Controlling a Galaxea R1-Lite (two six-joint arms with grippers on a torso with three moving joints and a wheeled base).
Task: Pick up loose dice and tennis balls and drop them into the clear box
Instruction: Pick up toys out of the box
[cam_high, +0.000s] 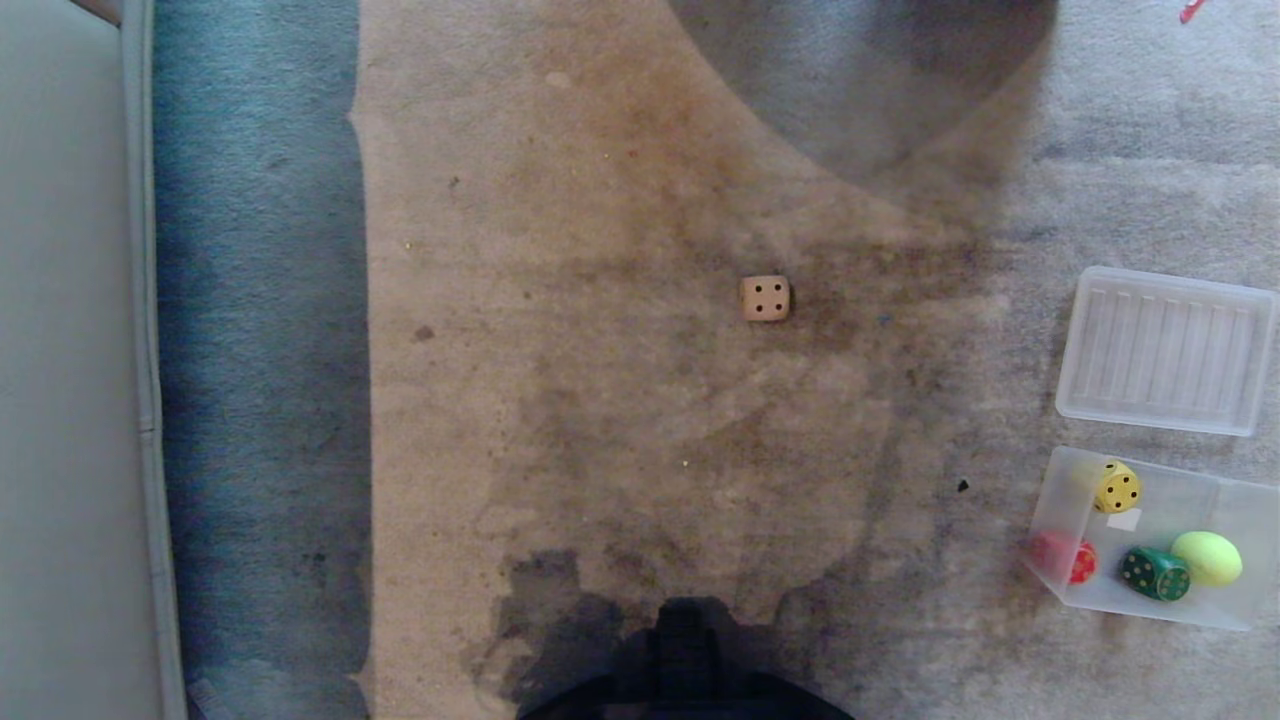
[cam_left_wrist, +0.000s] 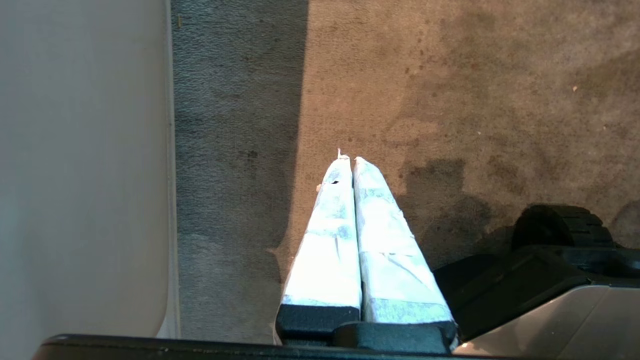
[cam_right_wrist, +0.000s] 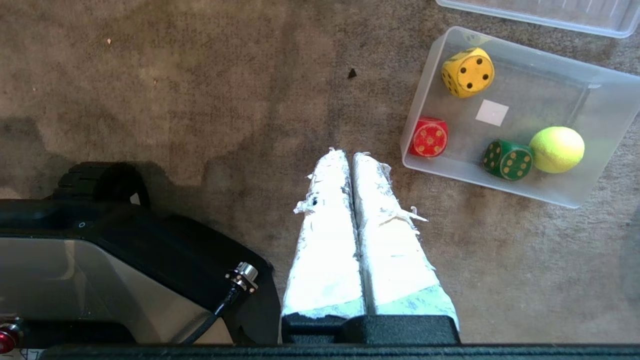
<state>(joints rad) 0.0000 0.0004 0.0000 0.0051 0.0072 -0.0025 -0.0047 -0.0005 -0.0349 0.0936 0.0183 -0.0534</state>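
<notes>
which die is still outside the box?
The tan die, alone on the carpet, four pips up. The yellow die, red die and green die sit inside the clear box.

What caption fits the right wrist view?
Shut right gripper hovers over carpet beside the clear box holding yellow die, red die, green die and tennis ball.

No words, brands or printed numbers can be read anywhere. The only signs are pips on dice: the tan die (cam_high: 765, 298) on the carpet shows four on top. In the clear box (cam_right_wrist: 595, 80), the yellow die (cam_right_wrist: 468, 72) shows four on its upper face, and the red die (cam_right_wrist: 429, 137) and green die (cam_right_wrist: 507, 160) carry yellow pips.
</notes>
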